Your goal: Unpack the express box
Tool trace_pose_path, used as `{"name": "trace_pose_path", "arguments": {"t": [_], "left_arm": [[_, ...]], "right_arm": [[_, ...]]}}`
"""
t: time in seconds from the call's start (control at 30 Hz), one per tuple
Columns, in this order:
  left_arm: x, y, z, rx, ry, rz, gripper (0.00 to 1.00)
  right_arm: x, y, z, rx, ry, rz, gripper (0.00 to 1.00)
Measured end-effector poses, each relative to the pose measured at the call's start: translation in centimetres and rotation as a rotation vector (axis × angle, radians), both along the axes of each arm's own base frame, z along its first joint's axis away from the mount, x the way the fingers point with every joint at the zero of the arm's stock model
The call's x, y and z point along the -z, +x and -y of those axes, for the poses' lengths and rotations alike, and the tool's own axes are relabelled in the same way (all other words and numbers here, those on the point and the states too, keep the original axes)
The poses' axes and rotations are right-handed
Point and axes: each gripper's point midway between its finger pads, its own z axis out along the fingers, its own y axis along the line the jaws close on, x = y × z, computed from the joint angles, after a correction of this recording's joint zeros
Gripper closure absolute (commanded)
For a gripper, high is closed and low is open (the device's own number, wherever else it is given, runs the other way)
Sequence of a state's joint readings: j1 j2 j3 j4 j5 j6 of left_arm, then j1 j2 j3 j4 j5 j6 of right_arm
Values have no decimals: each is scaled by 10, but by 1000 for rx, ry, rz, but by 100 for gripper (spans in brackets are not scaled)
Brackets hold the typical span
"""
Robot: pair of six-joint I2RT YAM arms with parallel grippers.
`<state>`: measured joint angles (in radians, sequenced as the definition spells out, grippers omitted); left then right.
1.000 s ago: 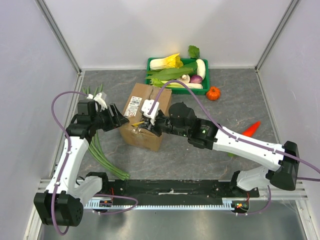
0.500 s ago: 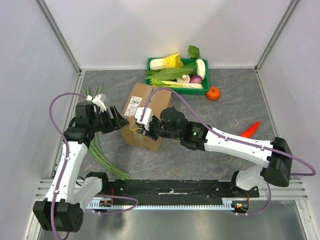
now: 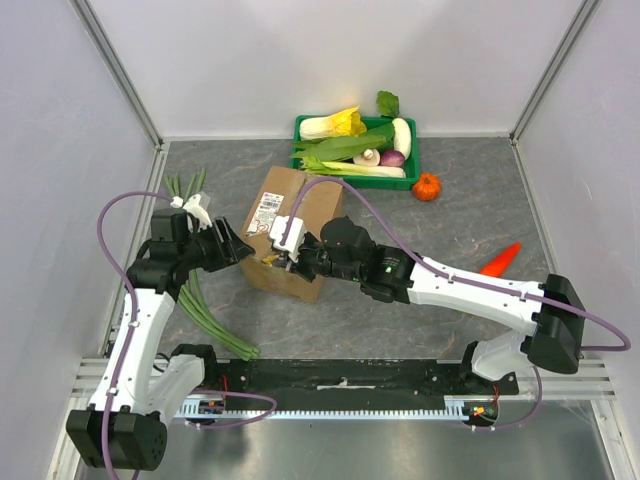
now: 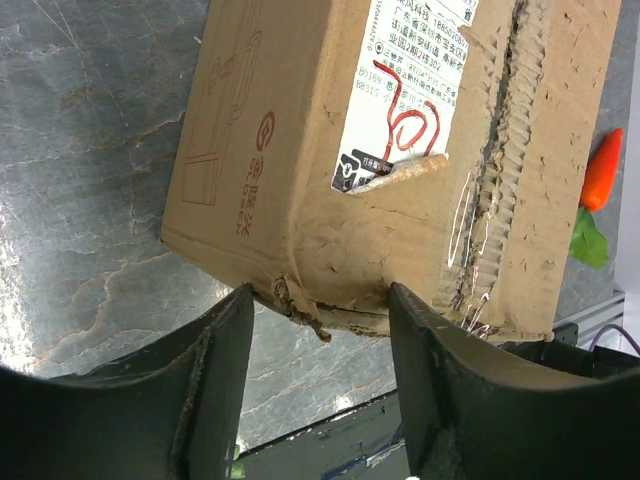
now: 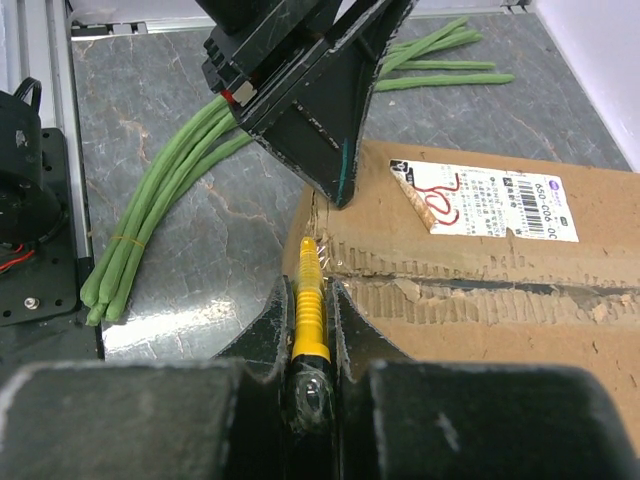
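Observation:
The brown cardboard express box [image 3: 300, 215] stands mid-table with its flaps closed; its white label [image 3: 268, 210] faces up and the centre seam [image 5: 480, 285] is torn. My right gripper [image 3: 283, 257] is shut on a yellow-handled cutter [image 5: 308, 300] whose tip sits at the near-left end of the seam. My left gripper [image 3: 240, 245] is open, its fingers [image 4: 215, 370] straddling the box's near-left corner [image 4: 290, 295]. In the right wrist view the left gripper's fingers [image 5: 330, 120] rest at the box edge.
A green tray [image 3: 355, 155] of vegetables stands behind the box. A small orange pumpkin [image 3: 427, 186] lies to its right, a carrot [image 3: 500, 258] at right. Long green stalks [image 3: 205, 310] lie left of the box under the left arm.
My right gripper with the cutter has moved down at the box's near-left end. The left gripper has shifted slightly toward the near side, staying at the corner.

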<state>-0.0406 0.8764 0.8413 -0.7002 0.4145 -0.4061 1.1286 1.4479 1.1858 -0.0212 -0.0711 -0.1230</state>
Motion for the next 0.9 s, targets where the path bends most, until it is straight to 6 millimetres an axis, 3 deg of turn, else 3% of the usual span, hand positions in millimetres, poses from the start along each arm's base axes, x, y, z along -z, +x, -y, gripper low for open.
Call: {"name": "trace_pose_path", "arguments": {"t": [0.13, 0.53, 0.9], "left_arm": [[-1, -1, -1, -27, -11, 6, 49], [-1, 0, -1, -51, -27, 11, 53], [-1, 2, -1, -63, -40, 11, 54]], "right_arm": [[-7, 0, 1, 1, 19, 9, 100], [-13, 5, 0, 22, 41, 26, 100], [2, 4, 1, 24, 22, 13, 100]]}}
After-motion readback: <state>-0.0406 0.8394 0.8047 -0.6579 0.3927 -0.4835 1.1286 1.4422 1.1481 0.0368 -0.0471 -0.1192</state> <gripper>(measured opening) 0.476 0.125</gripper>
